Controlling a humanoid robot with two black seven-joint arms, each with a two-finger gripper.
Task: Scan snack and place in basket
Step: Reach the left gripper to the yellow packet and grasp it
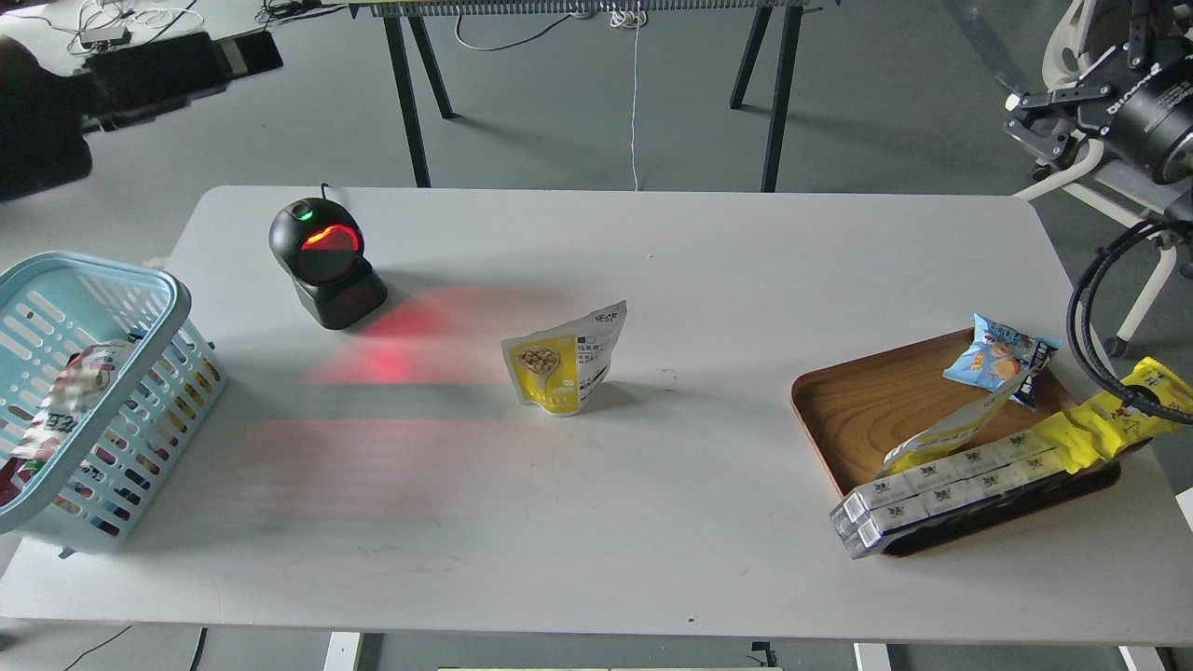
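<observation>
Here, one small stand-up pouch with a yellow lower front and white top (565,362) is standing upright near the middle of the pale grey bench (652,522). One black dome-shaped scanner (324,264) is sitting left of and beyond the pouch, casting red light onto the bench between them. One light blue slotted plastic basket (140,280), far left of the pouch, is overhanging the bench edge and being cut off by the frame; the packets inside are hard to make out. One brown wooden tray (862,401), well right of the pouch, is carrying one blue snack packet (999,359), one long yellow pack (1109,419) and white boxes whose number I cannot tell. Grey floor and black trestle legs are lying beyond. The right claw (1044,126), far right of and beyond the pouch, is grasping nothing, though whether it is released or clenched I cannot tell; the left one is far left of and beyond the pouch.
</observation>
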